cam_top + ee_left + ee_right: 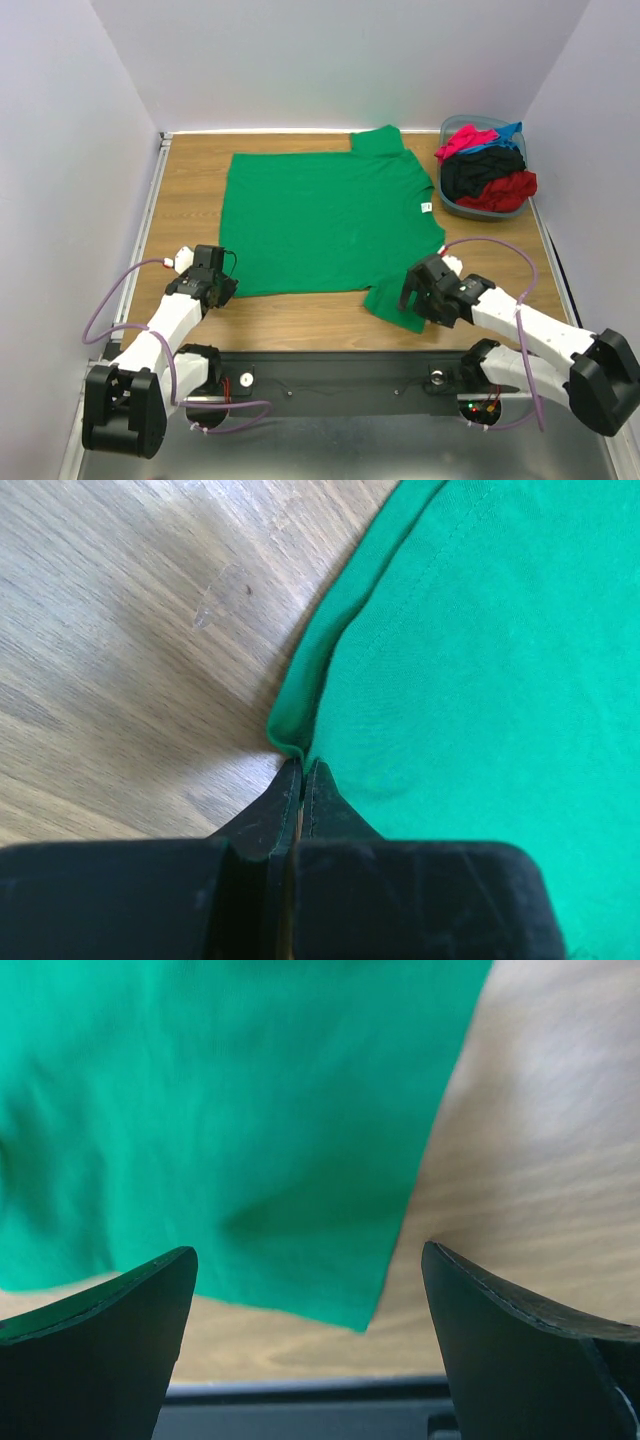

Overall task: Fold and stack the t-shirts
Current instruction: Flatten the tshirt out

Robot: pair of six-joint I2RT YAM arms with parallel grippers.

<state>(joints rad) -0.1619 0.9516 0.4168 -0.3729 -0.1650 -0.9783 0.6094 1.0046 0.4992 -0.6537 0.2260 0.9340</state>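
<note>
A bright green t-shirt (330,215) lies spread flat on the wooden table (190,190), one sleeve at the far side and one at the near right. My left gripper (224,291) is at the shirt's near left corner; in the left wrist view it (302,766) is shut, with the folded hem edge (300,710) pinched at its tips. My right gripper (413,299) is over the near sleeve (388,304); in the right wrist view it (310,1295) is open, the sleeve's corner (300,1160) lying between its fingers. Pink-red (463,141), blue (505,133), black (482,168) and red (508,188) shirts lie bundled together.
A grey-blue plastic bin (452,203) at the far right corner holds the bundled shirts. White walls close the table in at the back and both sides. A black rail (340,375) with the arm bases runs along the near edge.
</note>
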